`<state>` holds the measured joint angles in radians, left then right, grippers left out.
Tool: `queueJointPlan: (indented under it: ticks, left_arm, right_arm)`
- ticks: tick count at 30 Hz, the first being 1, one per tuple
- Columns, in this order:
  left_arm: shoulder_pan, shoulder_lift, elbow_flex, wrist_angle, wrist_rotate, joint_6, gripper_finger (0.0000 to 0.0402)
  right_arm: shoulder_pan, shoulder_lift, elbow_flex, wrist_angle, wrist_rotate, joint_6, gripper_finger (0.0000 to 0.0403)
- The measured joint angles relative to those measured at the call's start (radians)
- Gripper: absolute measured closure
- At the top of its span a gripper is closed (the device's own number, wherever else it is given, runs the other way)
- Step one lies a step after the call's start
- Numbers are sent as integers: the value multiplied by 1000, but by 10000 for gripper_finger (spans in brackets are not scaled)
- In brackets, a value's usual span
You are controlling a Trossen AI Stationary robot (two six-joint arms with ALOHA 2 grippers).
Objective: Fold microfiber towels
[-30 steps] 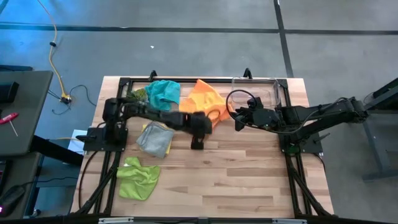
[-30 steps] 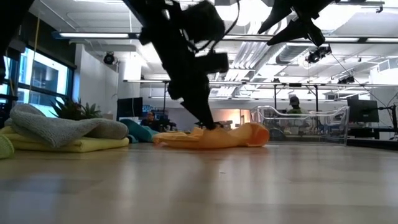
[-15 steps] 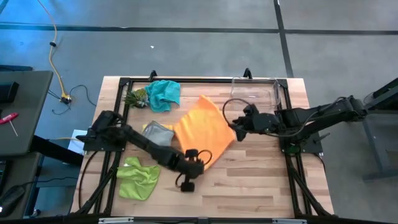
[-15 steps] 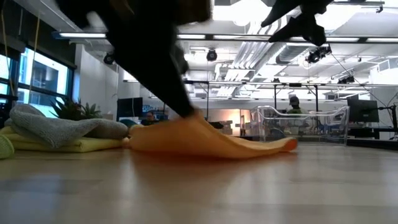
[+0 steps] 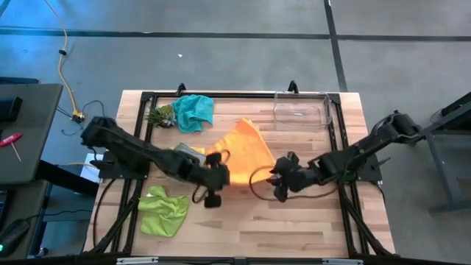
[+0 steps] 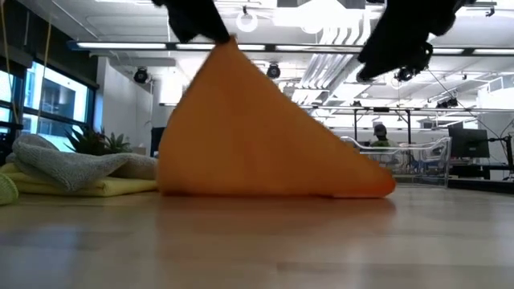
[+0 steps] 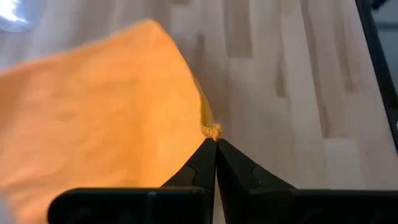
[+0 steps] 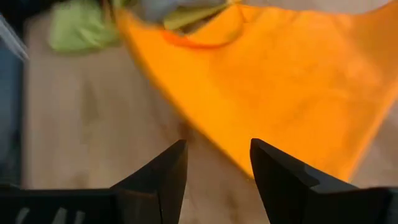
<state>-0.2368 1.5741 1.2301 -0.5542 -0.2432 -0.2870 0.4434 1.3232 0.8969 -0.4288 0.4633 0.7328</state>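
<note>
My left gripper is shut on a corner of the orange towel and holds that corner high. In the low view the orange towel rises as a triangle, with its lower edge on the table. My right gripper is open and empty. It stands over the wood just off the orange towel's near right edge, and it also shows in the high view. The teal towel lies at the far left. The grey towel rests on the yellow one. The lime towel lies near left. My left gripper pinches one corner of the orange towel between its two fingertips. The corner is lifted well clear of the table. The cloth hangs from it spread out and fairly taut, with its opposite edge on the table.
A clear plastic bin stands at the far right. A small green spiky plant sits beside the teal towel. Bare wood lies along the near side, right of the lime towel.
My left gripper has dragged the orange towel toward the near edge, spreading it out. It has then risen, lifting one corner so the cloth stands as a triangle. My right gripper has gone toward the near edge and down, beside the towel's near right edge.
</note>
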Motion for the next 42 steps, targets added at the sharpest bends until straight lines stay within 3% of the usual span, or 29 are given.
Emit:
queueJointPlan:
  ticks: [7, 15, 19, 24, 29, 31, 37, 42]
  left_arm:
    - [78, -172, -1, -111, -11, -14, 401]
    - [159, -231, -1, -110, -30, -21, 401]
    - [178, -232, -1, -115, -29, -28, 401]
    - [184, -231, 0, -115, -21, -26, 401]
    - [187, -231, 0, -107, -24, -25, 401]
    - [190, -231, 0, -95, -24, -26, 401]
    - [192, -231, 0, -78, -27, -35, 401]
    - [192, -231, 0, -73, -29, -51, 401]
  right_arm:
    - [-5, 7, 0, -32, 22, -111, 236]
    - [-135, 26, 0, -122, -142, 90, 202]
    - [-129, 64, 0, -153, -184, 142, 176]
    - [-6, 83, -76, -166, -43, 435, 167]
    - [152, 107, -305, 218, 95, 848, 167]
    - [168, 146, -344, 282, 146, 968, 167]
    - [106, 350, -212, 285, 183, 1030, 167]
    - [44, 479, -41, 82, 181, 1066, 167]
